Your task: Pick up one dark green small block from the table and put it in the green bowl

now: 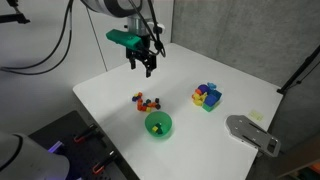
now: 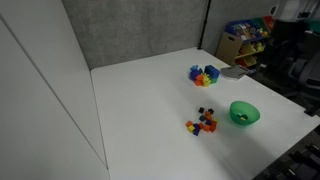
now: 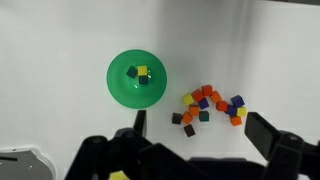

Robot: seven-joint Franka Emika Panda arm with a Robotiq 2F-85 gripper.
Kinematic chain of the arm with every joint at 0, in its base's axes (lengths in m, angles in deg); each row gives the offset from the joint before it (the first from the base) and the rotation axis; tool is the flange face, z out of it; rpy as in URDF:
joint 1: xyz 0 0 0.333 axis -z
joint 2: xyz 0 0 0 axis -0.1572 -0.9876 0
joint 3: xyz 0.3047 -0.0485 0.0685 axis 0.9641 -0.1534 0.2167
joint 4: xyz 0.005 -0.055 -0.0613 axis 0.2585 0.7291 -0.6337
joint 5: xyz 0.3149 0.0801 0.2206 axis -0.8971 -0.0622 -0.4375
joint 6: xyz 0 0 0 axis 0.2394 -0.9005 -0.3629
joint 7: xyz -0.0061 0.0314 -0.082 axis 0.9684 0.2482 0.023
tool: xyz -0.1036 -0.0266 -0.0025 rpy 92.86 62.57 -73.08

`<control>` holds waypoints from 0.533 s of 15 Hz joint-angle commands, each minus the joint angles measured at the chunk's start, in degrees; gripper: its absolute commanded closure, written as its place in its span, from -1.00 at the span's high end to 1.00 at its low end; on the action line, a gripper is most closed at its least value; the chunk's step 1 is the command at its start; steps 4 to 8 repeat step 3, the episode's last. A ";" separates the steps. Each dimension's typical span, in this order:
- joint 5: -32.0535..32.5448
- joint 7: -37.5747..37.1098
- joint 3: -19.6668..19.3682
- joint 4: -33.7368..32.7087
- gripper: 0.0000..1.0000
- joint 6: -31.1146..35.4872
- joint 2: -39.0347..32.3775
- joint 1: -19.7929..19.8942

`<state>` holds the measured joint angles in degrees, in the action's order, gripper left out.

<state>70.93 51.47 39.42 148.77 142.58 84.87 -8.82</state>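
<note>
The green bowl (image 3: 125,90) sits on the white table (image 3: 60,40) and shows in both exterior views (image 1: 158,126) (image 2: 244,114). It holds two dark green small blocks (image 3: 131,71) and a yellow one. To its left is a cluster of tiny red, orange, yellow and blue blocks (image 3: 212,103) (image 1: 148,102) (image 2: 203,123). A dark green small block (image 3: 204,116) lies at the cluster's edge, with two near-black ones (image 3: 177,118) beside it. My gripper (image 3: 200,135) (image 1: 146,63) is open and empty, high above the table, with the cluster between its fingers in the wrist view.
A pile of bigger yellow, blue and purple blocks (image 1: 207,96) (image 2: 204,75) stands beyond the bowl. A flat grey object (image 1: 250,133) (image 2: 232,72) lies near the table edge. Shelves with clutter (image 2: 245,40) stand behind the table.
</note>
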 commanded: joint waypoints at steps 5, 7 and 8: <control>-0.06 0.01 0.26 -0.09 1.00 -0.23 1.49 -0.15; -0.06 0.01 0.26 -0.09 1.00 -0.23 1.49 -0.15; -0.06 0.01 0.26 -0.09 1.00 -0.23 1.49 -0.15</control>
